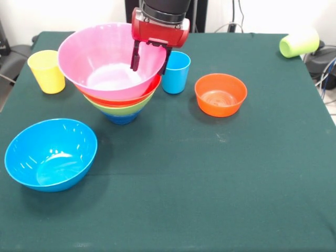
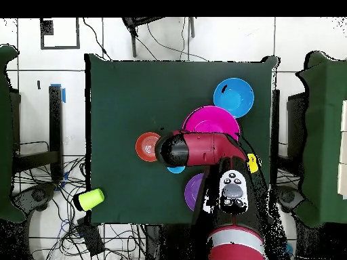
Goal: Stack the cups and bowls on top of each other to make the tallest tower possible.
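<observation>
Front view, nearest first: the light blue bowl (image 1: 51,154) sits alone and upright on the green table (image 1: 210,184), at the near left. Beyond it stands the tower (image 1: 119,86): a dark blue bowl (image 1: 121,118) at the bottom, then a lime green one (image 1: 119,108), an orange-red one (image 1: 118,98), and the big pink bowl (image 1: 107,62) on top, each nested in the next and widening upward. To the right of the tower, apart from it, the small orange bowl (image 1: 220,94) rests upright by itself. The yellow cup (image 1: 46,71) stands upright left of the tower, near the table's left edge. The blue cup (image 1: 175,72) stands upright just beside the tower's right side.

My gripper (image 1: 150,60) hangs over the pink bowl's right rim, its two dark fingers (image 1: 135,58) fully open with one inside the bowl and one outside, at the rim. They hold nothing that I can make out, though whether they touch the rim is hard to judge here.

Farthest off, the green cup (image 1: 299,42) lies on its side at the far right corner.

From overhead, a purple bowl (image 2: 195,190) shows partly under my arm (image 2: 203,149), close to my base.
</observation>
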